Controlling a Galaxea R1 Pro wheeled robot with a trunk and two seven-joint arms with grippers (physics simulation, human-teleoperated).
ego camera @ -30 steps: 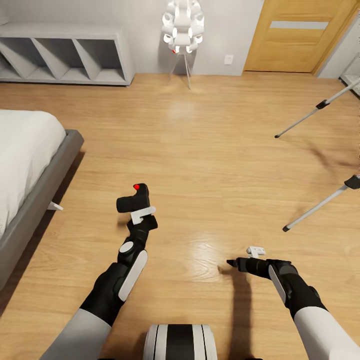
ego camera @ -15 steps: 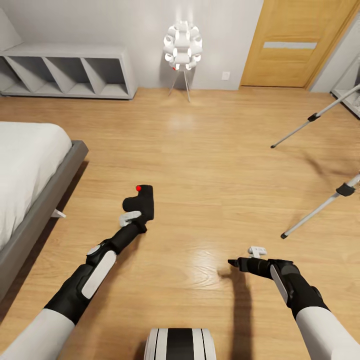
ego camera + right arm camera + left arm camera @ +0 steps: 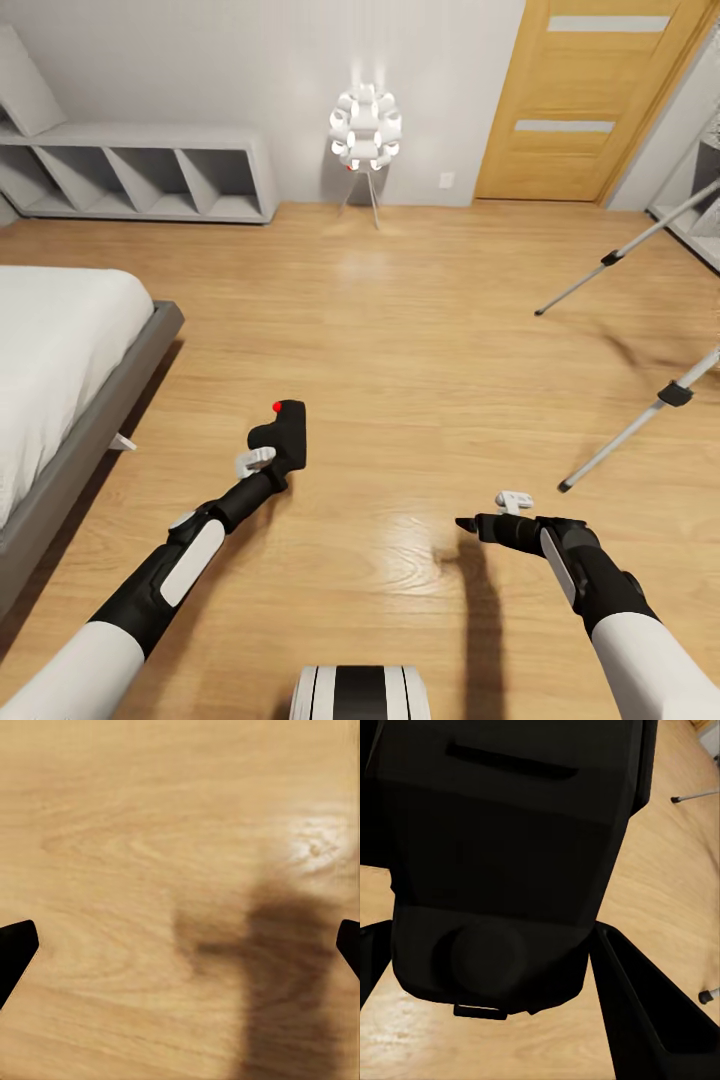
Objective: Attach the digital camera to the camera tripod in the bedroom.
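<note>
Two arms are seen with white upper sleeves, black forearm casings and a white oval panel on each. Small white brackets are mounted by the wrists. A white, black-striped rounded trunk top (image 3: 360, 693) is seen.

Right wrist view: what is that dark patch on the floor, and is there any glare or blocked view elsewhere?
Right wrist view: soft shadow on the wood floor, with a pale glare spot beside it. Head view: the right gripper casts that shadow; sheen lies below the floor lamp. Left wrist view: the digital camera blocks most of the picture.
</note>
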